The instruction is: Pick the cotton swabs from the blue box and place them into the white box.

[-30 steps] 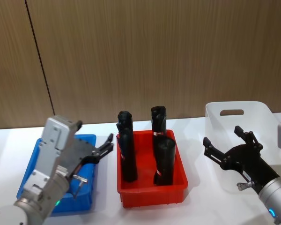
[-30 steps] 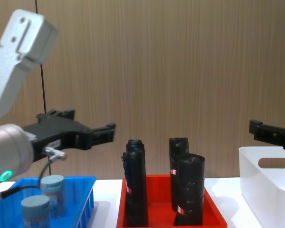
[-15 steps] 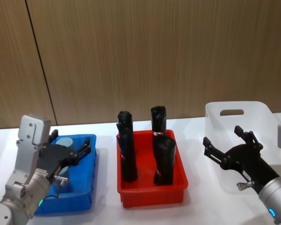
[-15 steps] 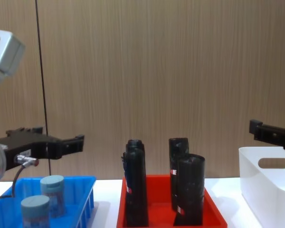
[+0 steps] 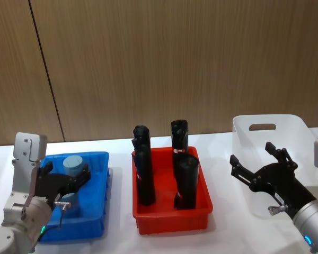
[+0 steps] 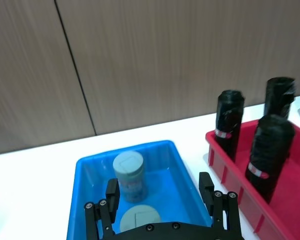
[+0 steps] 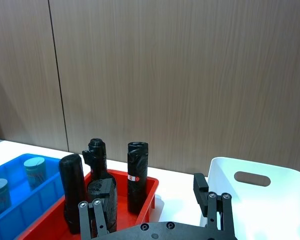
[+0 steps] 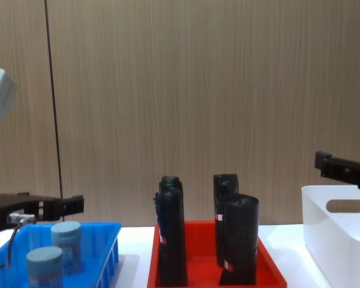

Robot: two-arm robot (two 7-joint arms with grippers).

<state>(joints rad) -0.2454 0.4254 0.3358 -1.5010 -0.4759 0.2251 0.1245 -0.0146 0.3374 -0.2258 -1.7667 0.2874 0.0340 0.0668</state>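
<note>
Two cotton swabs tubs stand in the blue box (image 5: 98, 214): one at the back (image 5: 72, 164), one nearer the front (image 5: 69, 200). My left gripper (image 5: 64, 178) hovers open over the box, straddling the space above the tubs without touching them. In the left wrist view its open fingers (image 6: 111, 191) frame the back tub (image 6: 128, 173) and the front tub (image 6: 139, 219). My right gripper (image 5: 252, 154) hangs open just in front of the white box (image 5: 244, 129), holding nothing. The chest view shows both tubs (image 8: 66, 242) (image 8: 45, 267) side-on.
Between the two boxes sits a red bin (image 5: 172, 221) with four tall black wrapped rolls (image 5: 186, 180) standing in it. A wooden wall runs behind the white table. Bare tabletop lies between the red bin and the white box.
My left gripper has swung left and down, from beside the red bin's rim to over the blue box. The right arm has not moved.
</note>
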